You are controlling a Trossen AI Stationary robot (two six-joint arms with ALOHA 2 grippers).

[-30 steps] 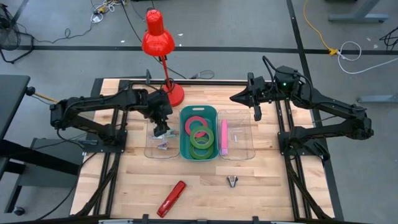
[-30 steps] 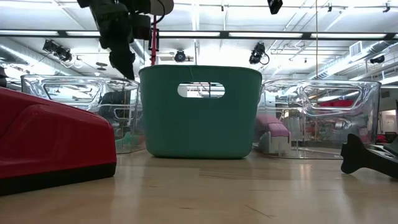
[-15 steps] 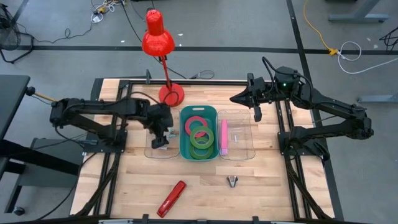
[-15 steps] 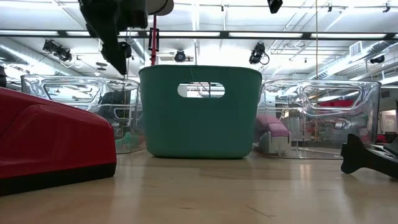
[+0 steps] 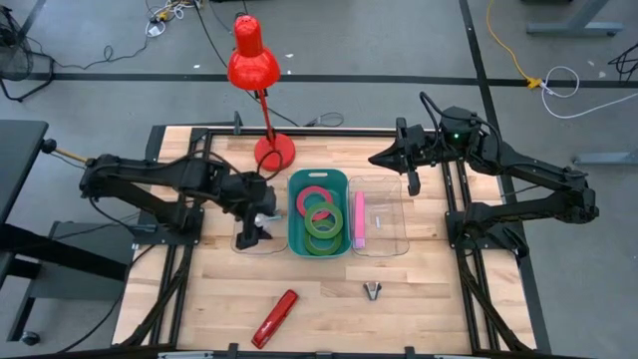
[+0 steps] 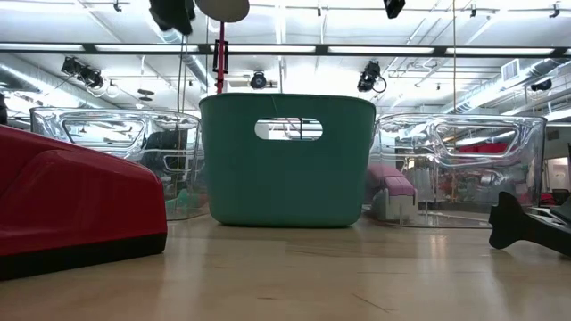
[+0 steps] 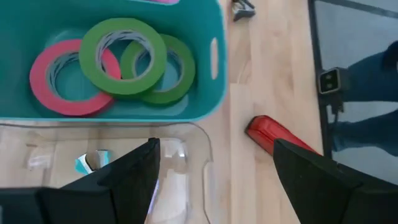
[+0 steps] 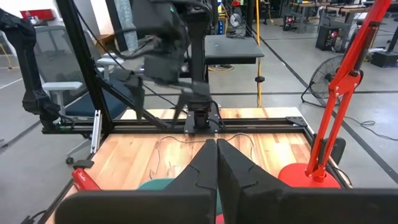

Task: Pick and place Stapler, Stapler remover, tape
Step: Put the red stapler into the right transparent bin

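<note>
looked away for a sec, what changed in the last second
The left gripper slid along the left clear bin toward the table's front edge and rose out of the low view, fingers open. Right gripper, stapler, remover and tapes stayed put.

A red desk lamp (image 5: 253,78) is set at the far edge of the wooden table (image 5: 209,289). A teal bin (image 5: 296,235) is flanked by two clear bins (image 5: 397,244).
</note>
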